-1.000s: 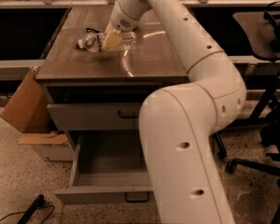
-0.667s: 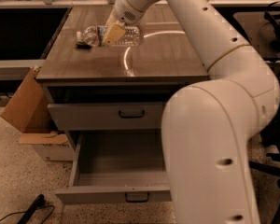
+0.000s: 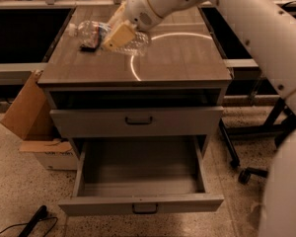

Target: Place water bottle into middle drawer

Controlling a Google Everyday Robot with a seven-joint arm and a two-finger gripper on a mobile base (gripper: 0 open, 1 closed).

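Note:
The water bottle (image 3: 89,31) is a clear ribbed bottle with a white cap pointing left. It lies crosswise in my gripper (image 3: 119,35), just above the back left of the cabinet top (image 3: 187,63). The gripper's yellowish pad covers the bottle's middle, and the fingers are shut on it. The middle drawer (image 3: 143,204) is pulled open below, a wide shallow grey tray with nothing in it and a dark bar handle. The grey drawer front above it (image 3: 138,121) is closed. A dark snack wrapper (image 3: 89,44) lies on the top under the bottle.
A cardboard box (image 3: 24,107) leans against the cabinet's left side, with a white box (image 3: 52,157) below it. An office chair base (image 3: 249,172) stands on the right. A black cable (image 3: 32,222) lies on the floor at the front left.
The gripper has lifted the bottle, so it now hangs over the snack wrapper. The arm has also shifted, and more of the open drawer shows.

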